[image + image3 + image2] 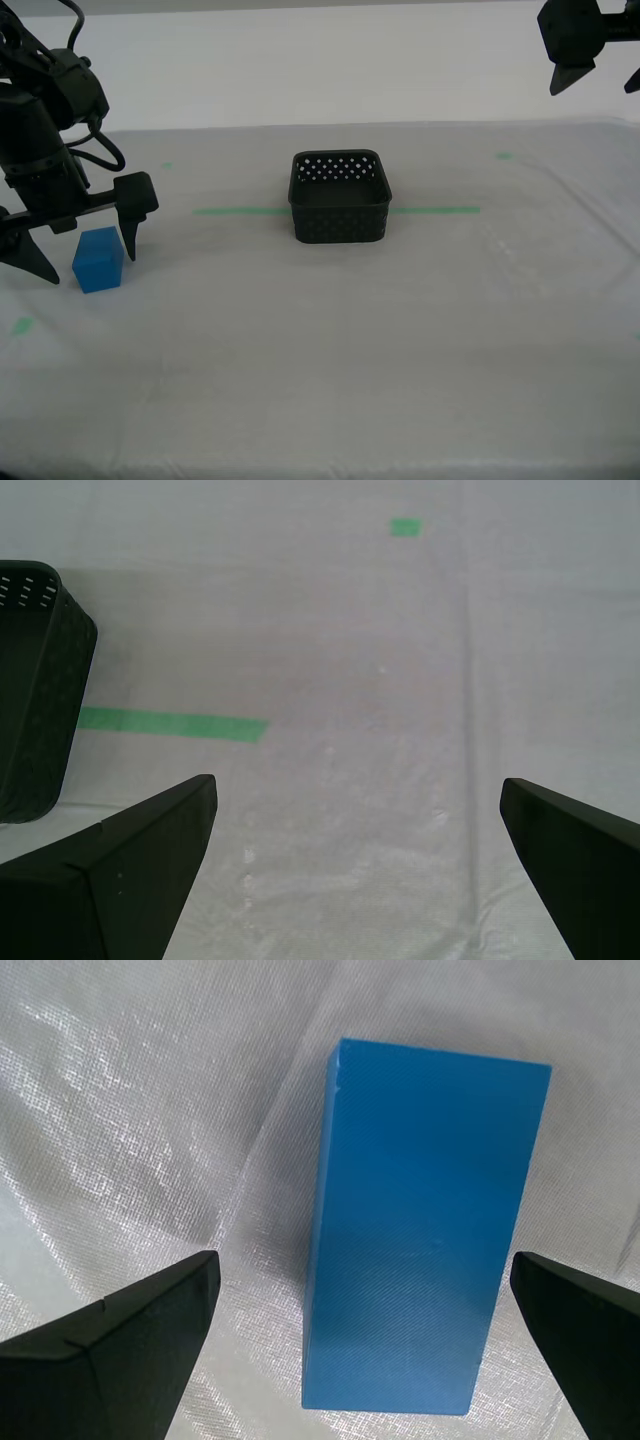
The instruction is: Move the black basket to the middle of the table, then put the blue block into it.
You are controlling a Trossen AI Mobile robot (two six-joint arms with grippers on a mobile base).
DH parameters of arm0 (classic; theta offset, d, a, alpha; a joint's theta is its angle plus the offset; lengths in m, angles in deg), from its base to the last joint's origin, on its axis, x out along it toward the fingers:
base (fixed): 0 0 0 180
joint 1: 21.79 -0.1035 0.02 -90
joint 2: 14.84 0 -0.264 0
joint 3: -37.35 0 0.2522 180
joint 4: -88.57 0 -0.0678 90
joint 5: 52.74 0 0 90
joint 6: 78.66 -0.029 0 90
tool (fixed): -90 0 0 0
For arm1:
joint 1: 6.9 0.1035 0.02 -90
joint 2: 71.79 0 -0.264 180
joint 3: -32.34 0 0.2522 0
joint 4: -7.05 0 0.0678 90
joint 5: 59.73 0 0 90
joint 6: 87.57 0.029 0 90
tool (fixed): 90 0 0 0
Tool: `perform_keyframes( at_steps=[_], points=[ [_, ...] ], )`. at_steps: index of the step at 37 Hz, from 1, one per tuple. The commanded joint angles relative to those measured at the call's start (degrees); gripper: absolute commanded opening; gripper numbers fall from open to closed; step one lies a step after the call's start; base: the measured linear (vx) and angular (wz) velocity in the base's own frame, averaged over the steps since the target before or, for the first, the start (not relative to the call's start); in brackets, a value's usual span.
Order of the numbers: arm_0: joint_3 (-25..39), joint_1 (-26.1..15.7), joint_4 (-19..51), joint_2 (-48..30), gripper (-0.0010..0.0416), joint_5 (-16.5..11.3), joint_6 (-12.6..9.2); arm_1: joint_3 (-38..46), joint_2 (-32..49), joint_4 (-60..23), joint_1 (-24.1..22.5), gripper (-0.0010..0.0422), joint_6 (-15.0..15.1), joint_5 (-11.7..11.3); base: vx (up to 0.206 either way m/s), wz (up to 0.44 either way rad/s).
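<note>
The black basket (340, 197) stands upright on the white table (330, 350), near the middle and across the green tape line (240, 211). Its wall also shows in the first wrist view (35, 690). The blue block (98, 259) rests on the cloth at the exterior view's left. My second gripper (88, 262) is lowered over it and open, one finger on each side with gaps showing (362, 1260) around the block (420, 1230). My first gripper (593, 88) hangs high at the exterior view's upper right, open and holding nothing (358, 785).
Small green marks lie on the cloth (505, 155) (20, 325) (405, 526). The tape line (170, 723) runs out from under the basket. The table's far edge meets a pale wall behind. Cables loop above the second arm.
</note>
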Motion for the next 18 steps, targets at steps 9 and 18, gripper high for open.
perform_keyframes(
  at_steps=[9, 18],
  points=[
    [0.07, -0.04, -0.07, 0.02, 0.0399, 0.15, 0.07, 0.0, -0.02, 0.57, 0.0, 0.04, 0.9, -0.17, 0.0, 0.0],
    [0.07, -0.04, -0.07, 0.02, 0.0399, 0.15, 0.07, 0.0, -0.02, 0.59, 0.02, 0.04, 2.49, -0.2, 0.0, 0.0]
  ],
)
